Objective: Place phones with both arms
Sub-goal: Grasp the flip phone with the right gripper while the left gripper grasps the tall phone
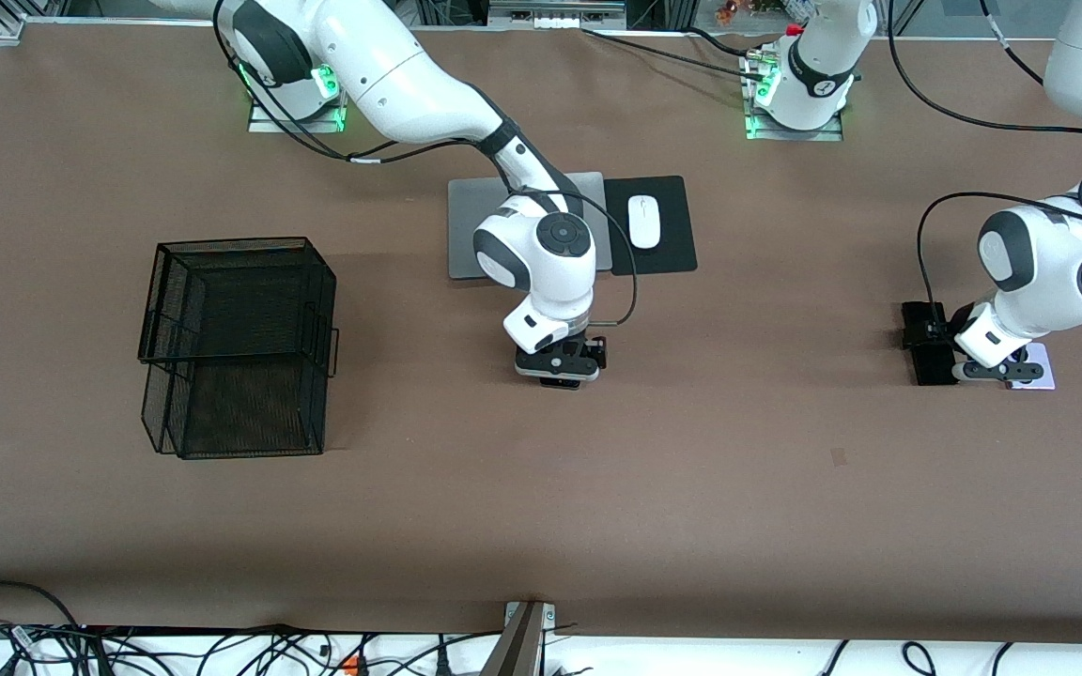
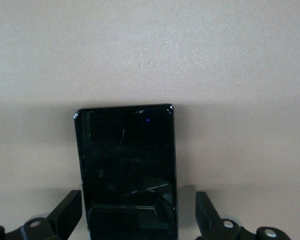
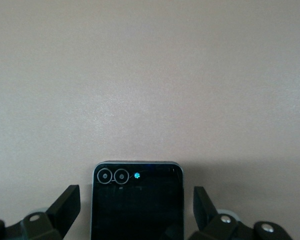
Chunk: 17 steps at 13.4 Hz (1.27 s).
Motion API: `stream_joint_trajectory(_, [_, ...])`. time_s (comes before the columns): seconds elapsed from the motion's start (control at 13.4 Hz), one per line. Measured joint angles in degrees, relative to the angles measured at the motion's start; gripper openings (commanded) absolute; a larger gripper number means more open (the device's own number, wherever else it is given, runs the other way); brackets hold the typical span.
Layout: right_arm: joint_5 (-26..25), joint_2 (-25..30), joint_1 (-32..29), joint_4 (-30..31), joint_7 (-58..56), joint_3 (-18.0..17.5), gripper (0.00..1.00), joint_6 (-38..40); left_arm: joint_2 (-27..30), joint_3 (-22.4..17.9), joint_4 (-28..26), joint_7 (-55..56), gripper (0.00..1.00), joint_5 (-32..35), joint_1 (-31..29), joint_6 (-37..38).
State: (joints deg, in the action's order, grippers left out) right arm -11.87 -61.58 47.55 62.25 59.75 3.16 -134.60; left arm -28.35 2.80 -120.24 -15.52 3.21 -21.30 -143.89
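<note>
both arms at the grasp step: right end effector (image 1: 557, 368) open astride the folded black phone (image 3: 137, 200) at desk centre, left end effector (image 1: 999, 370) open astride the slim black phone (image 2: 126, 170) near the left arm's edge; next, close fingers

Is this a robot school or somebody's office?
Probably a robot lab set up like a desk: two white arms bolted to a brown table, a laptop and mouse, and loose cables along the edge.
</note>
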Motion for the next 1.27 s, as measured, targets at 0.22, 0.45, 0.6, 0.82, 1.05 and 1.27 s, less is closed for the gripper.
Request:
stream_joint_trajectory(0.22, [0.00, -0.62, 0.01, 0.01, -0.11, 0.00, 0.87, -0.33, -0.02, 0.00, 0.00, 0.00, 1.00, 0.00, -0.04, -0.02])
stream_joint_trajectory(0.45, [-0.01, -0.69, 0.07, 0.00, -0.23, 0.00, 0.63, -0.41, -0.36, 0.02, 0.00, 0.00, 1.00, 0.00, -0.37, -0.02])
stream_joint_trajectory(0.6, [-0.01, -0.67, 0.08, -0.01, -0.50, -0.01, 0.61, -0.43, -0.61, 0.06, 0.00, 0.00, 1.00, 0.00, -0.60, -0.05])
stream_joint_trajectory(0.82, [-0.01, -0.66, 0.08, -0.08, -0.53, -0.01, 0.61, -0.34, -1.09, 0.10, 0.00, 0.00, 0.84, 0.00, -0.70, -0.06])
stream_joint_trajectory(1.05, [0.00, 0.41, 0.10, -1.61, -0.56, -0.15, 0.61, 4.38, -1.08, 0.12, 0.18, 0.00, 0.36, -0.01, -1.15, 0.04])
stream_joint_trajectory(1.27, [5.18, 6.14, -0.08, -3.68, -3.51, -0.04, 0.61, 13.93, -1.05, 0.23, 0.19, 0.00, 0.36, -0.01, -1.17, -0.03])
